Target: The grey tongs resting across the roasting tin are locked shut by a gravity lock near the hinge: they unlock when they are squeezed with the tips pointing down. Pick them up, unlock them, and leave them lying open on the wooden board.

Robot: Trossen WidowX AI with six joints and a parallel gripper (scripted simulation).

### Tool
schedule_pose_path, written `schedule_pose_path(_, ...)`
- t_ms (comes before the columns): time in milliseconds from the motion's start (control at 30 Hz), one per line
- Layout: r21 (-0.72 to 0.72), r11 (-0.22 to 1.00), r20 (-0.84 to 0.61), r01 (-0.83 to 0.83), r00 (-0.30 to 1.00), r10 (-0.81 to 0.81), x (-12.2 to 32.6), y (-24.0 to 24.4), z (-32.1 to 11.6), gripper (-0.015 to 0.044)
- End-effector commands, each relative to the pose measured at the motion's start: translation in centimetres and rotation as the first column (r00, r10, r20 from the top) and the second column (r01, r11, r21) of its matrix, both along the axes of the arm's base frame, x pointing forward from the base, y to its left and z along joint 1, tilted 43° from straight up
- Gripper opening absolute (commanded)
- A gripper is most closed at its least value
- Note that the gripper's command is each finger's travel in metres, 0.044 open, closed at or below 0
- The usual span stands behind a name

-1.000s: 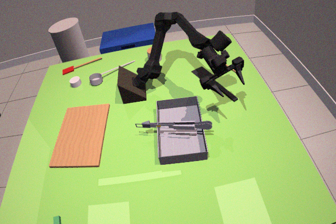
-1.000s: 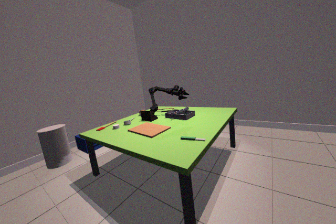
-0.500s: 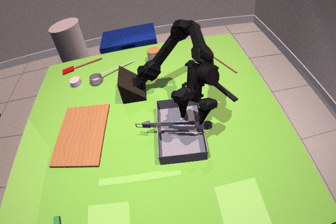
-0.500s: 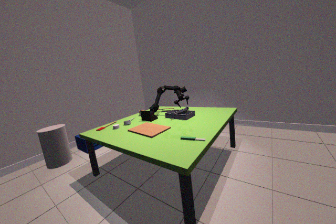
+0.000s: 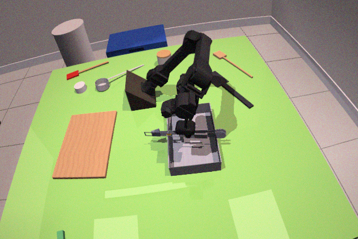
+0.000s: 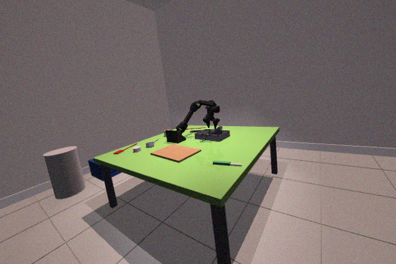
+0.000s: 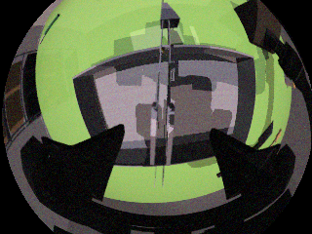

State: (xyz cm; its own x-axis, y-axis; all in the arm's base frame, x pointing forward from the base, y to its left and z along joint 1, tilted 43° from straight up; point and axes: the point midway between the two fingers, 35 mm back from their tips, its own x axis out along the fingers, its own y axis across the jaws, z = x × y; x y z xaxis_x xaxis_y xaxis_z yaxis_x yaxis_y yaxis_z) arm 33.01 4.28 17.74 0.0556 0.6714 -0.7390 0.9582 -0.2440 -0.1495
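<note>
The grey tongs [image 5: 155, 132] [image 7: 170, 18] lie across the roasting tin [image 5: 194, 169] [image 6: 220, 137] [image 7: 247, 97]. Their arms are close together. In the top view the loop and hinge end sticks out over the tin's left wall, and the scalloped tips over its right wall. My gripper [image 5: 188, 129] [image 6: 211, 127] [image 7: 170, 131] is open and empty, pointing down above the tongs' middle. In the wrist view its fingers stand on either side of the tongs' line, well apart from them. The wooden board [image 5: 85, 146] [image 6: 176, 153] lies flat left of the tin.
A black turner [image 5: 238, 95] lies right of the arm, a wooden turner [image 5: 219, 54] behind it. An orange-lidded jar [image 5: 164, 57], a grey ladle [image 5: 102, 85], a white cylinder [image 5: 80, 87] and a red spatula [image 5: 72, 75] stand or lie at the back. A green-handled tool [image 6: 221, 162] lies near the front.
</note>
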Motion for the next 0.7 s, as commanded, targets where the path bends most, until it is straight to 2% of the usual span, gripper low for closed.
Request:
schedule_pose_path(0, 0.013, 1.0, -0.011, 0.01, 1.0, -0.01, 0.5, 0.0, 0.2, 0.044)
schedule_pose_path(667, 0.012, 1.0, -0.01, 0.01, 1.0, -0.01, 1.3, 0.8, -0.9, 0.044)
